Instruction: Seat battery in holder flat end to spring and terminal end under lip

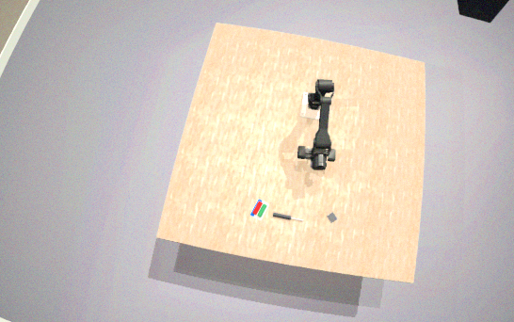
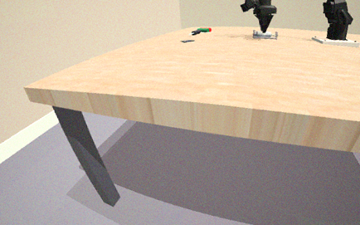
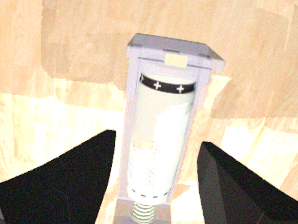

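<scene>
1. Gripper (image 3: 157,183): points straight down over the holder, fingers parted, one dark fingertip (image 3: 63,189) on each side of the holder and clear of the battery; nothing is held between them.
2. Battery (image 3: 161,132): a pale cylinder lying lengthwise in the holder, its dark-banded end toward the holder's far lip, its other end meeting the coil spring (image 3: 147,211) at the holder's near end.
3. Holder (image 2: 264,34): a pale grey cradle on the wooden table (image 2: 205,78), directly beneath the gripper in the exterior view; whether the battery's far tip sits under the lip cannot be told.
4. Arm (image 1: 323,123): a black linkage reaching from its white base plate (image 2: 336,42), which lies beside the holder on the table.
5. Other objects, well apart from the holder toward the table's edge in the top view: a red, green and blue item (image 1: 258,208), a slim dark screwdriver-like tool (image 1: 286,217) and a small grey square (image 1: 332,217).
</scene>
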`<state>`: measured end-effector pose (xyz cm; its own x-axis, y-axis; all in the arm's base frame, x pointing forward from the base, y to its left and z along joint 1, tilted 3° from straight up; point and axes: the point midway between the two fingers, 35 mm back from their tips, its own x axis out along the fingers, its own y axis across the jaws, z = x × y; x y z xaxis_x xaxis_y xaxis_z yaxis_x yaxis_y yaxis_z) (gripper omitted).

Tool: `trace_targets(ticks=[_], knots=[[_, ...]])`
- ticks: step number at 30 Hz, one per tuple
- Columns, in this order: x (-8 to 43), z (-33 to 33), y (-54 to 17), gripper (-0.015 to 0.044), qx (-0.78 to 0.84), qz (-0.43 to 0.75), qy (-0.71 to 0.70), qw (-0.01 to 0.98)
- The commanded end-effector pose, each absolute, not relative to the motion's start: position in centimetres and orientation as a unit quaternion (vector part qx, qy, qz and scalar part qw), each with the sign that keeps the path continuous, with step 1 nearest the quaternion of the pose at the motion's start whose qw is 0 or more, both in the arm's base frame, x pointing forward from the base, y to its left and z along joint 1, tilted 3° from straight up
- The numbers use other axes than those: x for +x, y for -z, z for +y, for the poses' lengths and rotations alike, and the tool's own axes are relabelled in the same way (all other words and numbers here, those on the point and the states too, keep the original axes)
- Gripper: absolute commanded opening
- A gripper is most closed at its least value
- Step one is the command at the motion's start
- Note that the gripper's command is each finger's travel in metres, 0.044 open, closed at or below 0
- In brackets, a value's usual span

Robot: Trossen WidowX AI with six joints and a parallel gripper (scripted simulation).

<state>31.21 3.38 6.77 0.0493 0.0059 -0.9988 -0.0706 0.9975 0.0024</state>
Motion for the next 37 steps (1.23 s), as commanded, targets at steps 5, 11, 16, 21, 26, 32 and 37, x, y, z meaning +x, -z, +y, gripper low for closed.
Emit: trace_targets(ticks=[5, 11, 16, 21, 26, 32, 37], knots=[[31.3, 3.4, -7.1, 0.0198, -0.023, 0.687, -0.027, 0.725], [31.1, 3.4, -11.3, 0.0356, -0.023, 0.686, -0.027, 0.727], [30.5, 3.4, -14.1, 0.044, -0.023, 0.685, -0.027, 0.728], [30.5, 3.4, -14.1, 0.044, -0.023, 0.685, -0.027, 0.728], [30.5, 3.4, -14.1, 0.044, -0.023, 0.685, -0.027, 0.728], [30.5, 3.4, -14.1, 0.044, -0.023, 0.685, -0.027, 0.728], [30.5, 3.4, -14.1, 0.044, -0.023, 0.685, -0.027, 0.728]])
